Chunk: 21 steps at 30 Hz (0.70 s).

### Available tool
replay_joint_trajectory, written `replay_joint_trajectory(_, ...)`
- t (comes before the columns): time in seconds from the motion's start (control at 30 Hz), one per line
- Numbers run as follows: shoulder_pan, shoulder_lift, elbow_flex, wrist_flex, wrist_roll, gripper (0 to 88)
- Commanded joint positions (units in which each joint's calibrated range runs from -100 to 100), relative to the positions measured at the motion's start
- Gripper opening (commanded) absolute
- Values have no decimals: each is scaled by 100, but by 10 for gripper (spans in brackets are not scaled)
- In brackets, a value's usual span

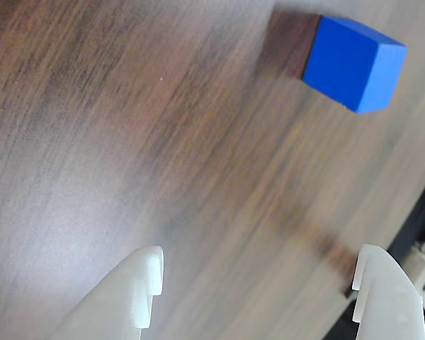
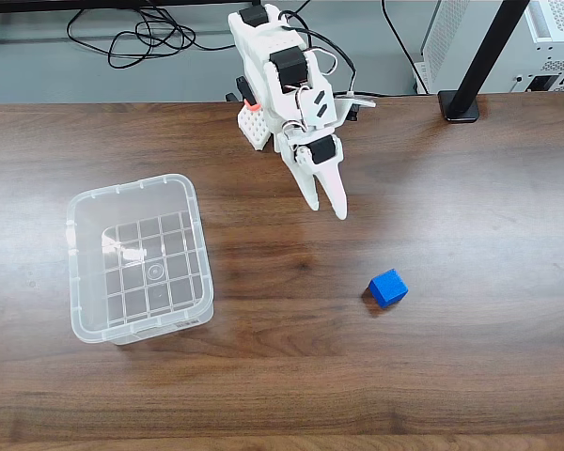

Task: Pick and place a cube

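The small bright-blue cube [image 2: 388,287] rests on the dark wood table, right of centre in the fixed view. In the wrist view the cube [image 1: 354,64] sits at the upper right, well ahead of the fingers. My white gripper [image 2: 327,207] hangs above the table, up and to the left of the cube, apart from it. From the wrist, the gripper [image 1: 258,273] is open, its two white fingertips spread wide with only bare wood between them.
A clear plastic bin [image 2: 80,324], with nothing in it, stands on the left of the table. The arm's base [image 2: 256,122] is at the back edge. A black stand foot [image 2: 461,105] and cables lie behind. The table edge [image 1: 411,227] shows at the right of the wrist view.
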Motion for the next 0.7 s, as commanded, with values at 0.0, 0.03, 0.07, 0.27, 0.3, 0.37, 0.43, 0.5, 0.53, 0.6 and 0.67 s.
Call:
replay_joint_trajectory(0.0,-94,1344,-1074,-479,33,268)
replay_joint_trajectory(0.03,-94,1741,-1299,-650,33,268)
replay_joint_trajectory(0.07,-94,2121,-1523,-778,7,268)
replay_joint_trajectory(0.27,-94,4829,-3246,-1170,-252,276)
replay_joint_trajectory(0.3,-101,5242,-3551,-1170,-326,276)
replay_joint_trajectory(0.37,-101,6068,-4197,-1170,-484,276)
replay_joint_trajectory(0.43,-101,6827,-4843,-1136,-674,276)
replay_joint_trajectory(0.5,-130,7513,-5444,-1068,-811,276)
replay_joint_trajectory(0.53,-182,7843,-5731,-1034,-870,276)
replay_joint_trajectory(0.6,-285,8413,-6260,-820,-954,276)
replay_joint_trajectory(0.67,-461,8925,-6781,-598,-1044,277)
